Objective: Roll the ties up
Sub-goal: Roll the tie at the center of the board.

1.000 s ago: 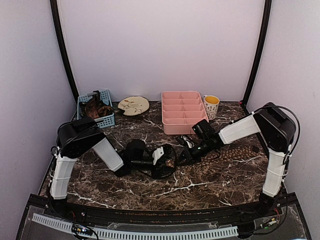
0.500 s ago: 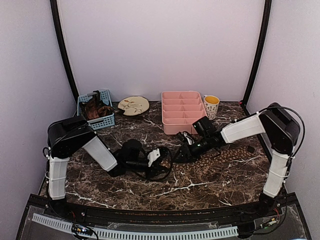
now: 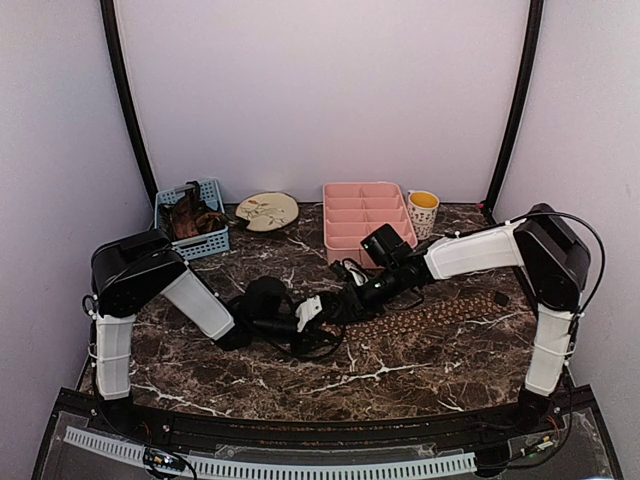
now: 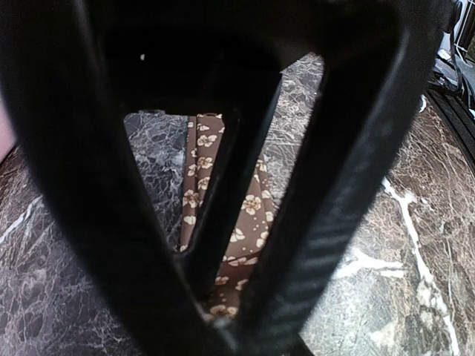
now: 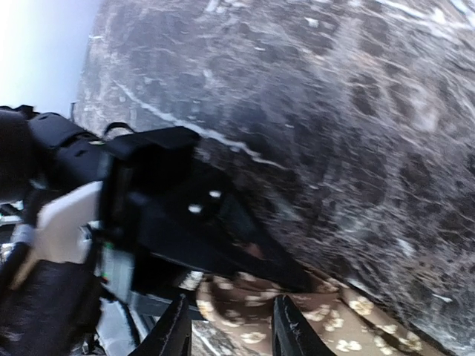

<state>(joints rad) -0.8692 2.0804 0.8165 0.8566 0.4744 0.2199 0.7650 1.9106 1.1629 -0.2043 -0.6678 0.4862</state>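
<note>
Tie (image 3: pixel 440 312), brown with tan dots, is laid along the desk (image 3: pixel 400 375) from the centre of the overhead view toward the right edge. At its left end the left jaws are pinched on the cloth. Just to the right, the right jaws are part open, raised above it. For a tight roll, the end is best held firmly while the strip is kept straight and taut, lest skew be wound in.

No text or label is legible on anything
</note>
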